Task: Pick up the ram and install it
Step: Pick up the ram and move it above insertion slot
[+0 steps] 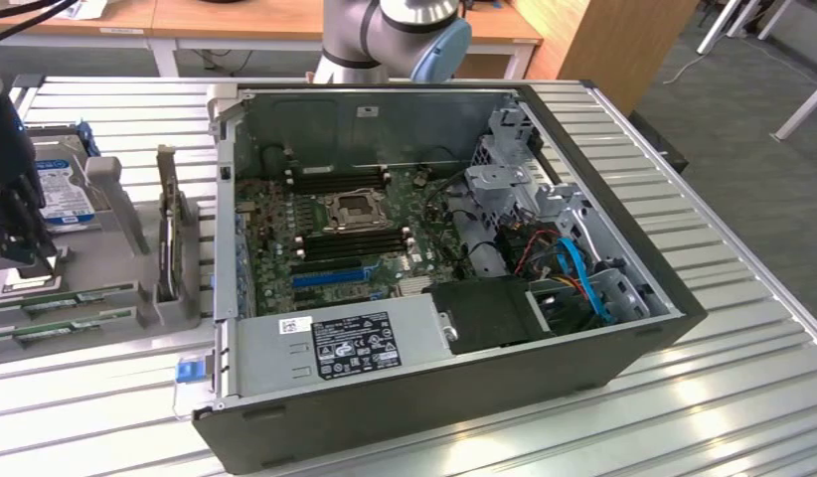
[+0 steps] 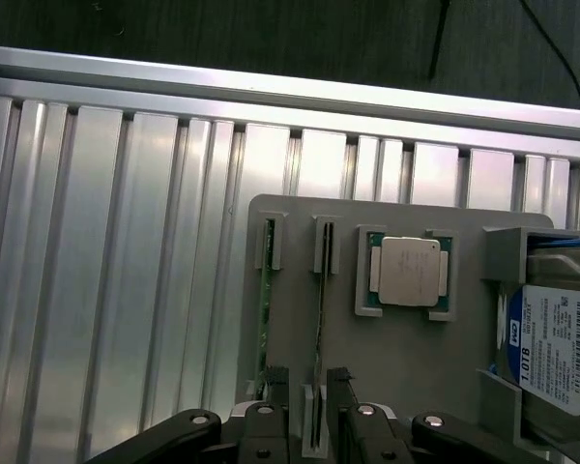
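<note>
I read this as the pick-up step, with nothing grasped yet. My gripper (image 2: 309, 382) hangs low over the grey holder (image 2: 416, 358), its jaws only partly open and holding nothing. One dark finger stands on each side of the ram (image 2: 319, 309) with a clear gap on both sides. The ram stands on its long edge in a slot of the holder, so from the wrist view I see only a thin green line with dark chips along it. A second stick (image 2: 264, 319) stands in the neighbouring slot, nearer the holder's edge and just beside one of my fingers. Further in, a processor (image 2: 409, 271) with a dull square metal lid lies flat in its pocket. A hard drive (image 2: 561, 348) with a blue and white label sits at the opposite edge. The holder looks like matte moulded plastic and rests on a ribbed, shiny aluminium table (image 1: 727, 397), near the table's edge at the exterior view's left, beside the open black case (image 1: 621, 348). Inside the case the green motherboard (image 1: 382, 214) lies flat, and its long black memory slots (image 1: 356, 236) flank the socket. In my judgement a grasp here calls for closing squarely on the ram's flat faces without nudging the second stick, since the board is thin, stiff and easy to tilt in its slot.
</note>
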Robot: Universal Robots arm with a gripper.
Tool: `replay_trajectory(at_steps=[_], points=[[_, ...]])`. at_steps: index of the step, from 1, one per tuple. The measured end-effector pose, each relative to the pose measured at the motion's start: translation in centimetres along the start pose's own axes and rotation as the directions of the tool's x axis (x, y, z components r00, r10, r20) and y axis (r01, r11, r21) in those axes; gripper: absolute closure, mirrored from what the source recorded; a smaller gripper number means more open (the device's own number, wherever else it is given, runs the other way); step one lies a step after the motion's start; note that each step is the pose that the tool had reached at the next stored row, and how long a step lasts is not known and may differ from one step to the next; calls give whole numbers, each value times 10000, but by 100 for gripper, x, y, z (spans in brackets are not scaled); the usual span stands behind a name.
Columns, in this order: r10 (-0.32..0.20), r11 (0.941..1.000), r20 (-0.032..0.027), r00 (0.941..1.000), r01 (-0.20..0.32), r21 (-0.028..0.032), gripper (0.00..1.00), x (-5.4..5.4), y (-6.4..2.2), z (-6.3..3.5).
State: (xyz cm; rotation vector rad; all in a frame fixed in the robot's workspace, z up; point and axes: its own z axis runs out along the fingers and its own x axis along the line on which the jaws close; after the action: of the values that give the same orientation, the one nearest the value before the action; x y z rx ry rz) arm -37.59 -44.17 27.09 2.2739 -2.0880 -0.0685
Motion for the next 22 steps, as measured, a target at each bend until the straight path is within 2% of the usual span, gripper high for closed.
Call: replay_trajectory(at_steps=[5,17,22], points=[[0,10000,0,10000,0,0,70,0,-2,33],[0,10000,0,10000,0,1,70,0,-2,37],[0,10000,0,10000,0,1,70,39,2,37]])
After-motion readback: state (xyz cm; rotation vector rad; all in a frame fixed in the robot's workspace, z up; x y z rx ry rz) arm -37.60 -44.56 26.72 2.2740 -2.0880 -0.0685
